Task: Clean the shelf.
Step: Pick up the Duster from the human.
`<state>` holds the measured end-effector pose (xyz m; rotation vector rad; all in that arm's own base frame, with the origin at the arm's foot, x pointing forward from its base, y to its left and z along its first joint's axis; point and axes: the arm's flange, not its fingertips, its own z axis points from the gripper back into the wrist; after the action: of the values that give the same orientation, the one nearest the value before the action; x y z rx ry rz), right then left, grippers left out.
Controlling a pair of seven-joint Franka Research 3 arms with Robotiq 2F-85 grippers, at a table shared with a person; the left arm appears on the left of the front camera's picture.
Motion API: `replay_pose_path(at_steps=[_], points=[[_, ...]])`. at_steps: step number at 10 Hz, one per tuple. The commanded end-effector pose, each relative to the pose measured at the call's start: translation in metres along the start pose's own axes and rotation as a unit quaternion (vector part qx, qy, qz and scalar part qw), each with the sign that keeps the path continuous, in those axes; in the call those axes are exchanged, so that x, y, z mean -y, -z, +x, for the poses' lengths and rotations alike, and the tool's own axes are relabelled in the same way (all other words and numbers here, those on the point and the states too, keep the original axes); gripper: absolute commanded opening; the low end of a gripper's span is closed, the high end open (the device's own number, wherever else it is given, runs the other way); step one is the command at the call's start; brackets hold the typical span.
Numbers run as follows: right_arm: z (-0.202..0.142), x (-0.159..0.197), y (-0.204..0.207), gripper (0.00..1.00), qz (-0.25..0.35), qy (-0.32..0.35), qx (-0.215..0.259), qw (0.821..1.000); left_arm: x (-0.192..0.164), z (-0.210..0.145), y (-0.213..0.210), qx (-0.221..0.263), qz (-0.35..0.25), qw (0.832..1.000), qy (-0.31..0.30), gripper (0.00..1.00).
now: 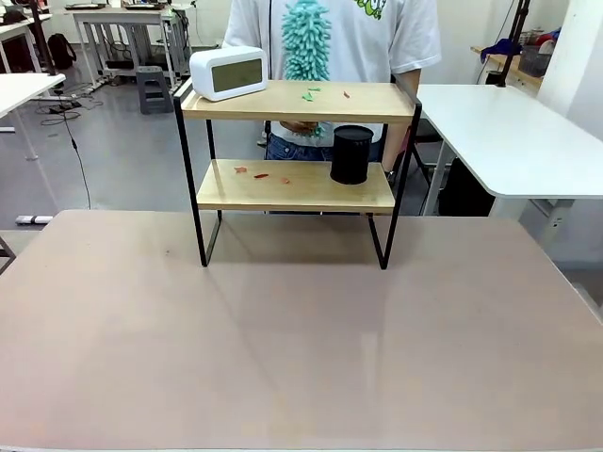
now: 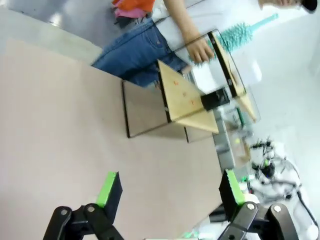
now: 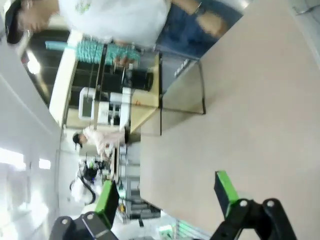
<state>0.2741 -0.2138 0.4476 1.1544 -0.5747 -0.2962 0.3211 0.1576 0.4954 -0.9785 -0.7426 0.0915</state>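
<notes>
Left hand spread wide over the worktop, shelf well ahead of it. Right hand gapes too, shelf far ahead.

Brown tabletop w/ two-tier shelf standing near far edge. Top board: white clock at left end, green & red scraps nr middle. Lower board: black cylinder at right, red scraps left.
</notes>
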Motion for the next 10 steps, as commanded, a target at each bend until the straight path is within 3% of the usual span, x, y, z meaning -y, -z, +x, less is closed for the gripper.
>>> replay_pose_path(at_steps=[1, 10], points=[[-0.0001, -0.0402, 0.0117, 1.00, 0.010, -0.049, -0.044, 0.998, 0.0426, -0.0007, 0.0128, -0.033, -0.009, 0.998, 0.044, 1.00], [-0.0001, -0.0402, 0.0117, 1.00, 0.010, -0.049, -0.044, 0.998, 0.0409, -0.0033, 0.0087, -0.036, 0.001, 0.999, 0.032, 1.00]])
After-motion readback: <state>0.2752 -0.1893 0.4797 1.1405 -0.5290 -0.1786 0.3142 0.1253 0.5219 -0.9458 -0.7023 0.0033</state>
